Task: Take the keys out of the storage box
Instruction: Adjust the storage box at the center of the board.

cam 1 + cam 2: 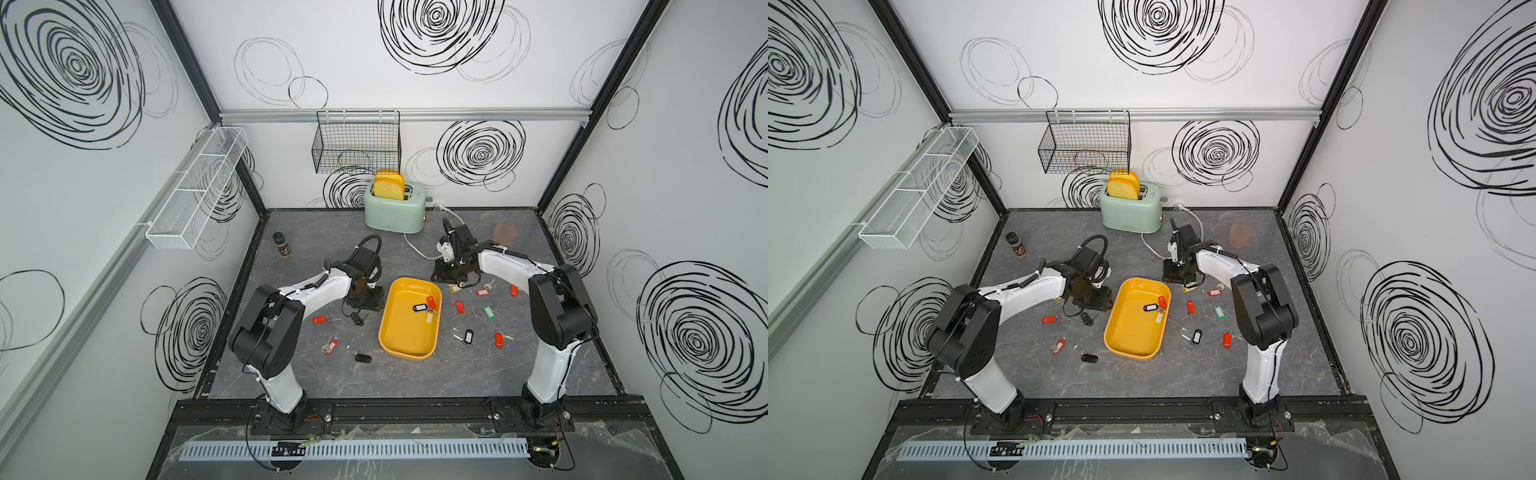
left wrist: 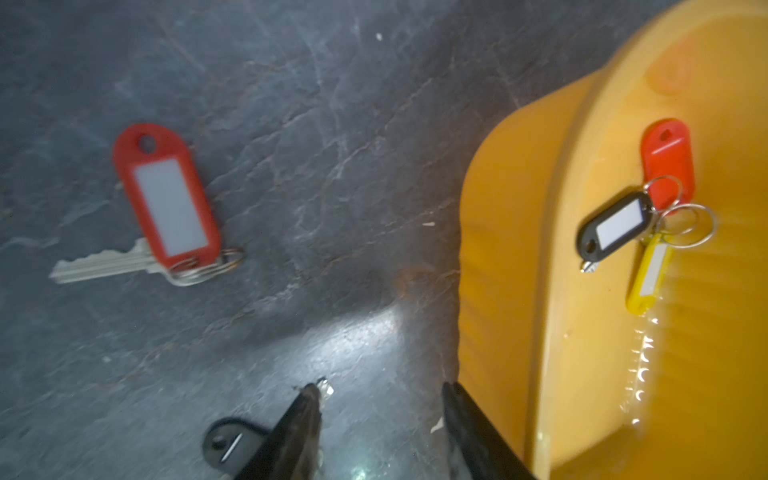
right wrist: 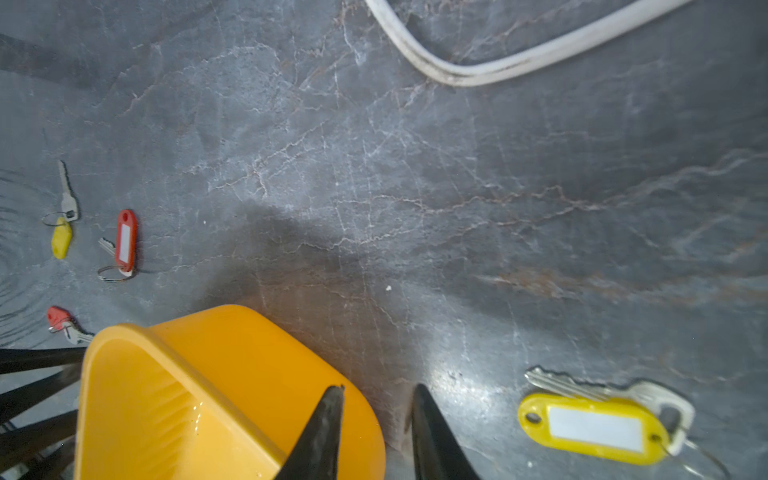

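keys [image 2: 669, 162] in storage box [image 2: 519, 249] carry plain white label inserts [image 2: 620, 226]

Top views look down fr. high front; wrist cams low & close, both catch storage box [image 2: 507, 249].

**Jaws apart, nothing held**

You see the left gripper [image 2: 379, 388], jaws apart and empty, over the grey marbled tabletop [image 2: 332, 145] beside the yellow plastic storage box [image 2: 519, 270]. Inside, a red tag [image 2: 669, 162], black tag [image 2: 615, 226] and yellow tag [image 2: 650, 276] cluster, rings overlapping. Outside lie a red-tagged metal key [image 2: 166, 208] and another black tag [image 2: 226, 442].
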{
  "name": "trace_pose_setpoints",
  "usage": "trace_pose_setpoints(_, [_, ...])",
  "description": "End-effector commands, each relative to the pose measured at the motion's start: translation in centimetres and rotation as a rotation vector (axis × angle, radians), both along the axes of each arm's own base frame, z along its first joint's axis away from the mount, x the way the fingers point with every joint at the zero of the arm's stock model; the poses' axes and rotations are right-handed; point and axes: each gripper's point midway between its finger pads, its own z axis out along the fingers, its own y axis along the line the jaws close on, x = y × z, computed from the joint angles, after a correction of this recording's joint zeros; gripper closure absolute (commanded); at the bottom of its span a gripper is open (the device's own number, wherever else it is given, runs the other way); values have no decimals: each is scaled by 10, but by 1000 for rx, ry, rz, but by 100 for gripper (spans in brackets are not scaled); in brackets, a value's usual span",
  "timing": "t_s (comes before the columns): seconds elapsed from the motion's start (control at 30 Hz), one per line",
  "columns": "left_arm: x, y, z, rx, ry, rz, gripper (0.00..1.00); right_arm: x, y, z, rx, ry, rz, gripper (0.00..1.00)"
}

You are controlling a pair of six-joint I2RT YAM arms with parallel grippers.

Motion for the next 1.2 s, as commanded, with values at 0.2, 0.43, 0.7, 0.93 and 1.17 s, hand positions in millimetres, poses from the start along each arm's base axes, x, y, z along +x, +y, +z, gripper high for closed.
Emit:
trace_pose_setpoints(0.2, [19,6,74,-38,-222,26,48,-19,-22,52,19,-133,5,68])
trace_pose_setpoints(0.43, [7,-51,105,-115,-311,-141,53,-48,-36,77,74,-217,12,68])
trace_pose_setpoints(0.7, [-7,-112,82,-91,-299,-301,58,-74,-56,86,114,-266,-33,68])
trace_pose_setpoints(0.93, [-2,-139,53,-63,-299,-350,57,-88,-68,86,135,-267,-70,69])
trace_pose_setpoints(1.17, [12,-160,31,-40,-307,-352,56,-92,-76,85,136,-270,-92,69])
